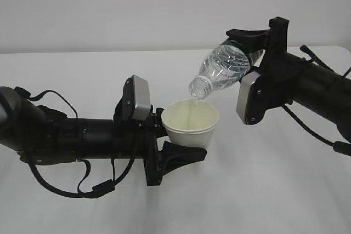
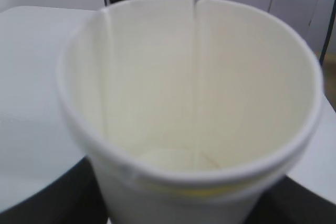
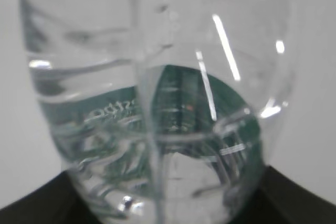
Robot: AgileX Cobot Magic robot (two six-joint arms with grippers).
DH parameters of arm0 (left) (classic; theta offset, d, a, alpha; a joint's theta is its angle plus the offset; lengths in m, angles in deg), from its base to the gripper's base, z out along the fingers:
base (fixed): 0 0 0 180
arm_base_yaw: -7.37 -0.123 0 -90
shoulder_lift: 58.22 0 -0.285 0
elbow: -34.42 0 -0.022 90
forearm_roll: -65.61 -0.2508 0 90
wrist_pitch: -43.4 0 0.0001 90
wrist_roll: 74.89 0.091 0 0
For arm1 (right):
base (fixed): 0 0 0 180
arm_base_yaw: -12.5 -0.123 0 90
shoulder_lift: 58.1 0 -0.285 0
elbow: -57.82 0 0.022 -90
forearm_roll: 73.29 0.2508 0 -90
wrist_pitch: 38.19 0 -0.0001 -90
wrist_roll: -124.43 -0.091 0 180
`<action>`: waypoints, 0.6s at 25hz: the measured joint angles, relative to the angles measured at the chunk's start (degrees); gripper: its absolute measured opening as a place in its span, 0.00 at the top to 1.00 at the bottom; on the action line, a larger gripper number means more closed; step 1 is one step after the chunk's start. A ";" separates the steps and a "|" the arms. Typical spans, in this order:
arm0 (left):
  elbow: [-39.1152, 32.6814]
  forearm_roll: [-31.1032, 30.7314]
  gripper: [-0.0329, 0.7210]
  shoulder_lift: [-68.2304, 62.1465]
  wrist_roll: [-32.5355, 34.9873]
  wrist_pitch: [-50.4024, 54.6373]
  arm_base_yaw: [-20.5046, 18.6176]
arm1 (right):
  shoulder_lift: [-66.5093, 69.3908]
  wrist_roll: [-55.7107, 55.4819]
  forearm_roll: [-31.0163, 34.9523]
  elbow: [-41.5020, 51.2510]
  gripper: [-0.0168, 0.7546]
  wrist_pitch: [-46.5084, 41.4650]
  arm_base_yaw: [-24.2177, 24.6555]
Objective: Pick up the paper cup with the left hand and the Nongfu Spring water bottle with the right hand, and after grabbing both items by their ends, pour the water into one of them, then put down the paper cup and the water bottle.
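My left hand [image 1: 174,147] has its fingers [image 1: 184,154] clamped on the lower part of the paper cup [image 1: 191,124], held upright above the bare white counter [image 1: 263,190], and my right hand [image 1: 253,45] has its fingers [image 1: 247,35] gripping the base end of the Nongfu Spring water bottle [image 1: 222,69], tipped neck-down just over the cup's rim. A plain pale wall [image 1: 109,9] rises behind the counter. A thin stream of the water [image 2: 198,66] falls from the bottle's open mouth into the cup's cream inside, where only a little shows at the bottom.

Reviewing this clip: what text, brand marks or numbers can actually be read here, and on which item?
Nongfu Spring water bottle, green label: pale lettering seen through the water in the right wrist view, distorted and too blurred to read.
Paper cup: no print visible.
Nothing else bears readable text.
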 joint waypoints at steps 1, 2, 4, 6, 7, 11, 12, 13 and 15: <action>0.00 0.00 0.36 0.00 0.00 0.00 0.00 | 0.00 0.00 0.00 0.00 0.40 0.14 0.00; 0.00 0.00 0.36 0.00 0.00 0.00 0.00 | 0.00 0.00 0.00 0.00 0.40 0.27 0.00; 0.00 0.00 0.36 0.00 0.00 0.00 0.00 | 0.00 0.00 0.00 0.00 0.40 0.36 0.00; 0.00 0.00 0.36 0.00 0.00 0.00 0.00 | 0.00 0.00 0.00 0.00 0.40 0.36 0.00; 0.00 0.00 0.36 0.00 0.00 0.00 0.00 | 0.00 0.00 0.00 0.00 0.40 0.36 0.00; 0.00 0.00 0.36 0.00 0.00 0.00 0.00 | 0.00 0.00 -0.12 0.00 0.40 0.39 0.00; 0.00 0.00 0.36 0.00 0.00 0.00 0.00 | 0.00 0.00 -0.20 0.00 0.40 0.39 0.00; 0.00 0.00 0.36 0.00 0.00 0.00 0.00 | 0.00 0.00 -0.20 0.00 0.40 0.39 0.00; 0.00 0.00 0.36 0.00 0.00 0.00 0.00 | 0.00 0.00 -0.20 0.00 0.40 0.39 0.00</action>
